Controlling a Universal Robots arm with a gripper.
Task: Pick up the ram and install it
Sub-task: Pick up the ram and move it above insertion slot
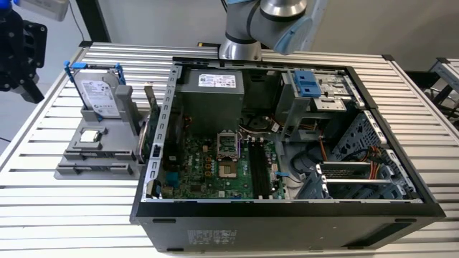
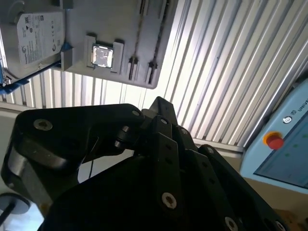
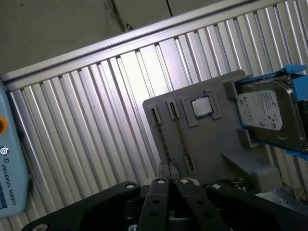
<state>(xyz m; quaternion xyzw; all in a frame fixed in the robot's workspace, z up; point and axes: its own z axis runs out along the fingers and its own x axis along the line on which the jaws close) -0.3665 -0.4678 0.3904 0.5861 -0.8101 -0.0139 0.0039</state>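
In the exterior view my black gripper (image 1: 30, 94) hangs above the table's far corner on that view's left, beyond the grey parts fixture (image 1: 93, 156). Both wrist views look down past the gripper (image 3: 169, 182) (image 2: 161, 105) at that fixture (image 3: 211, 144) (image 2: 96, 24) from well above. The fingers lie together with nothing between them. A card with a metal bracket stands on edge between the fixture and the open computer case (image 1: 154, 177). Long black memory slots (image 1: 258, 172) lie on the green motherboard (image 1: 208, 172) inside the case.
A silver hard drive (image 1: 99, 97) (image 3: 267, 113) (image 2: 38, 31) in a blue frame leans on the fixture, with a small square chip (image 1: 90, 135) (image 3: 201, 107) (image 2: 102, 56) beside it. A pendant with a red button (image 2: 274, 141) lies off the slatted table (image 1: 64, 204).
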